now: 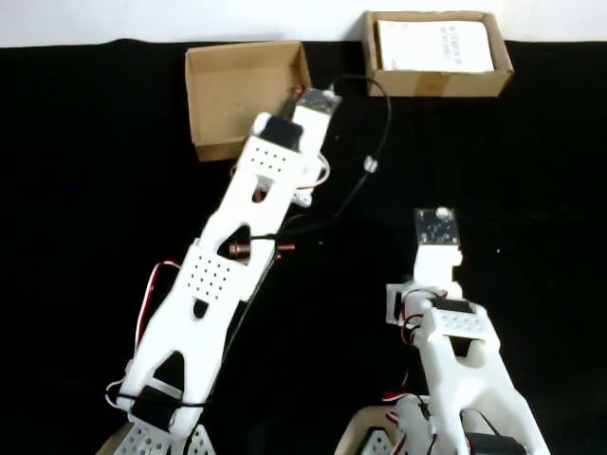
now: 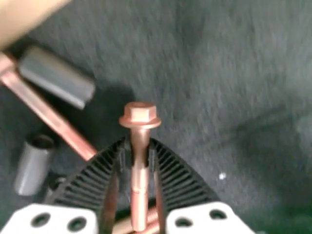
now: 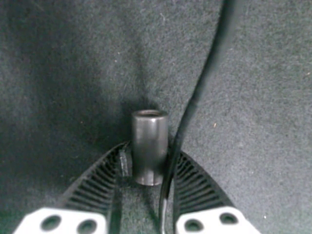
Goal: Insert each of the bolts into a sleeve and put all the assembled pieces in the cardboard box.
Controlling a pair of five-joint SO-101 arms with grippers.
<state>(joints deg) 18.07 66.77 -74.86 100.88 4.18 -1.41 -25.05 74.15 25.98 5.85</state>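
My left gripper [image 2: 140, 146] is shut on the shank of a copper bolt [image 2: 140, 117], whose hex flange head sticks out past the fingertips above the dark cloth. Beside it lie another copper bolt [image 2: 48, 117] and two grey sleeves [image 2: 56, 83] [image 2: 31, 163]. In the high view the left arm [image 1: 270, 161] stretches toward the open cardboard box [image 1: 213, 90]. My right gripper [image 3: 148, 158] is shut on a dark grey sleeve [image 3: 149, 141], held with its open end pointing away from the fingers. The right arm [image 1: 438, 251] stands at the lower right.
A black cable [image 3: 200, 97] runs past the held sleeve and loops across the cloth [image 1: 379, 123]. Loose copper bolts [image 1: 256, 249] lie under the left arm. A second cardboard box [image 1: 503, 71] with white paper sits at the back right.
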